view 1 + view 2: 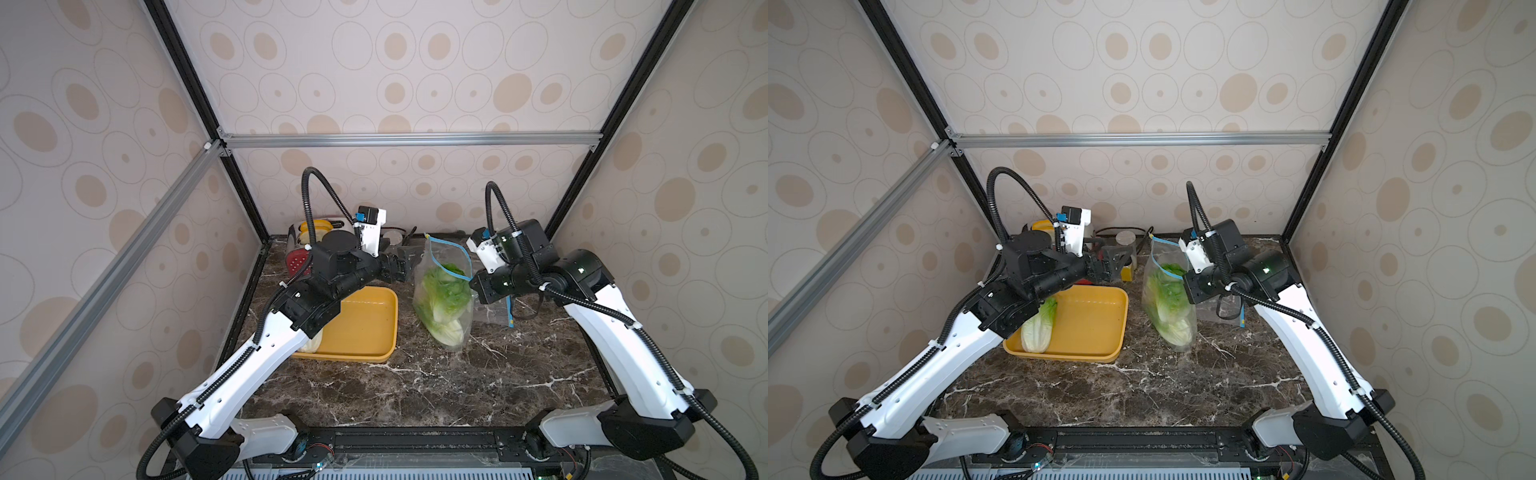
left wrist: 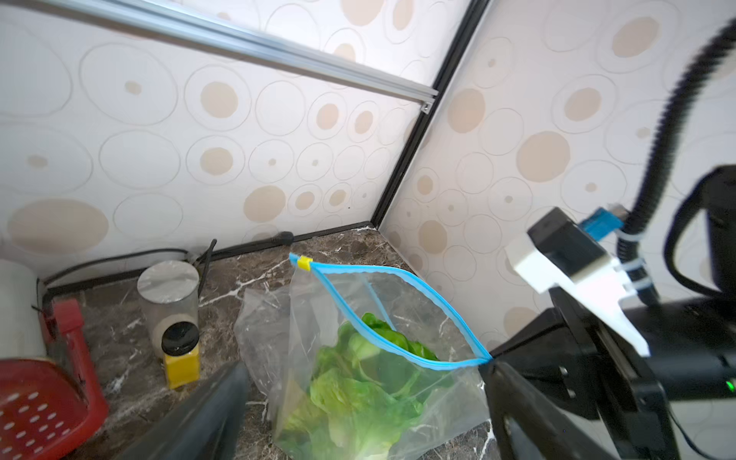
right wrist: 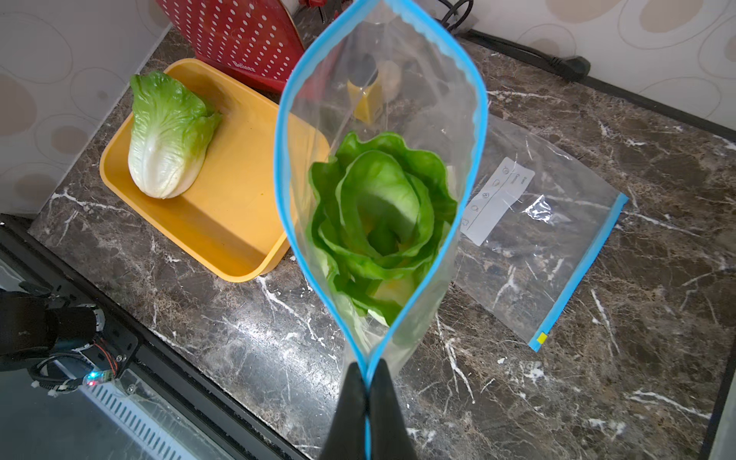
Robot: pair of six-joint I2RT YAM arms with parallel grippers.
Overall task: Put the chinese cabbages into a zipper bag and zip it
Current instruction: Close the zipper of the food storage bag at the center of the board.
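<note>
The right gripper is pinched shut on one end of the bag rim, so the mouth stands open for loading; cabbage sits just beyond its tips, probably two heads; the left gripper gapes empty beside the bag; the last cabbage lies on the tray under its arm.

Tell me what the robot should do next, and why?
Probably swing the open left fingers down to the chinese cabbage in the yellow tray, because the right fingers pinch the zipper bag with its mouth open.
</note>
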